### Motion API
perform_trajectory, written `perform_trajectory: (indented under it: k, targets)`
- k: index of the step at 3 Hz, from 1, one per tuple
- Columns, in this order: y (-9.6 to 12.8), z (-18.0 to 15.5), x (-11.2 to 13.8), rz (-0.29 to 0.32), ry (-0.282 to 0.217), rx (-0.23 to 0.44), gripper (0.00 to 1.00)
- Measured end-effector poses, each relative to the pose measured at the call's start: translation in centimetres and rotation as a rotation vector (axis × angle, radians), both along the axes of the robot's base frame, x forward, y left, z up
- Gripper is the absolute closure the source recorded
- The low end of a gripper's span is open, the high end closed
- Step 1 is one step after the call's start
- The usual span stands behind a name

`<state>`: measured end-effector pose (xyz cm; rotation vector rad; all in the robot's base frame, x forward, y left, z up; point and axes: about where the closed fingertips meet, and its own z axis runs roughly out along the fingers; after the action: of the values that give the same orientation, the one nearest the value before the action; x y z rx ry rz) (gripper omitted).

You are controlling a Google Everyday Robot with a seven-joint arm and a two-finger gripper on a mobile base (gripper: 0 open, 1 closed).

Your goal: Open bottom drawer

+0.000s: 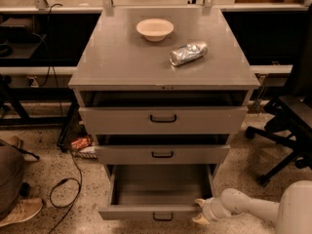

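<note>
Below the front edge of the tabletop (122,65), the bottom drawer (161,189) stands pulled well out past the middle drawer (195,155), its plain grey inside showing and its long axis parallel to that front edge. Down beneath the front right corner, the claw (200,211) sits right at the right end of the drawer's front panel. The drawer stretches away from it toward the front left corner, and the black handle (163,217) at mid-panel is apart from it. Its two pale tips look spread, one above the other, gripping nothing I can make out. The white arm (243,206) reaches in low from the right, roughly level, pointing at the panel. I judge the opening largely done
</note>
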<state>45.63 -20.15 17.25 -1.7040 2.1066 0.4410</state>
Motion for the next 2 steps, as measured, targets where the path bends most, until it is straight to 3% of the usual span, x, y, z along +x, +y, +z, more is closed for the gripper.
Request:
perform_trajectory:
  k: [1, 2]
  targets:
    - [-0.4, 0.1, -1.0, -0.012, 0.015, 0.001, 0.88]
    - [-1.0, 0.3, -2.3, -0.030, 0.030, 0.005, 1.00]
